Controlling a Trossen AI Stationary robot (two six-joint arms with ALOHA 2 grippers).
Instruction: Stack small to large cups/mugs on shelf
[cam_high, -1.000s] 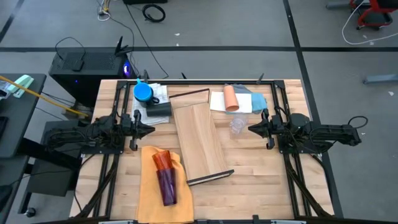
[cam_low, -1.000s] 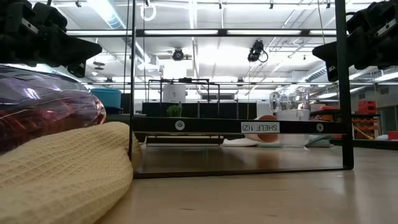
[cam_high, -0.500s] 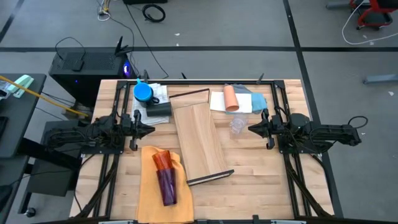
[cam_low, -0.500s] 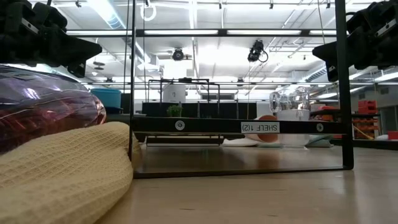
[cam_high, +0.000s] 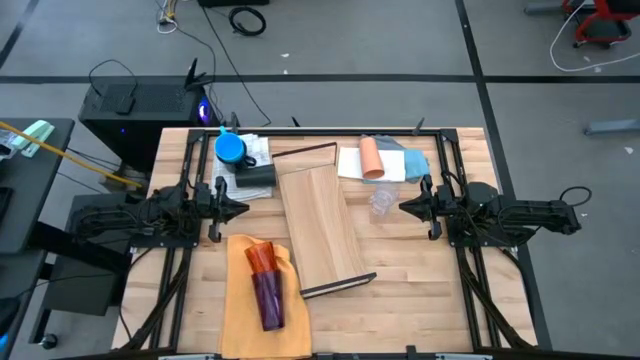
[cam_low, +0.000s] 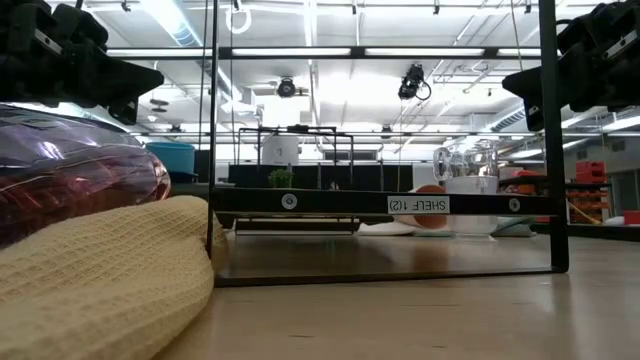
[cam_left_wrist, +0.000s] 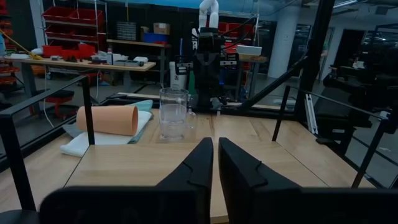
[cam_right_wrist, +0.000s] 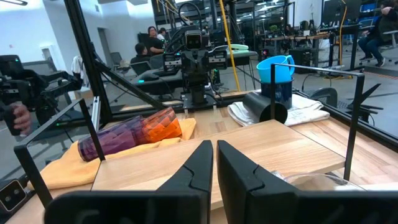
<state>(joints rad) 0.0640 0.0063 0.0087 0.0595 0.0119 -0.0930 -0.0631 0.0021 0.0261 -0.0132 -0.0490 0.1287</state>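
Note:
The shelf (cam_high: 318, 225), a pale plank with dark bars at its ends, lies across the table's middle. A bright blue mug (cam_high: 233, 149) stands on a dark cup at the far left, on white cloth; a black cup (cam_right_wrist: 264, 106) lies beside them. A peach cup (cam_high: 371, 157) lies on its side on cloths at the far right. A clear cup (cam_high: 381, 203) stands right of the shelf. Orange and purple tumblers (cam_high: 266, 283) lie nested on a yellow cloth (cam_high: 245, 310). My left gripper (cam_high: 244, 209) and right gripper (cam_high: 402, 207) hover shut, level, at the shelf's two sides.
Dark metal rails (cam_high: 440, 160) frame the table's sides and far edge. Folded white and blue cloths (cam_high: 385, 160) lie under the peach cup. Bare wood (cam_high: 420, 290) lies at the near right. People (cam_right_wrist: 149, 40) sit in the room beyond the table.

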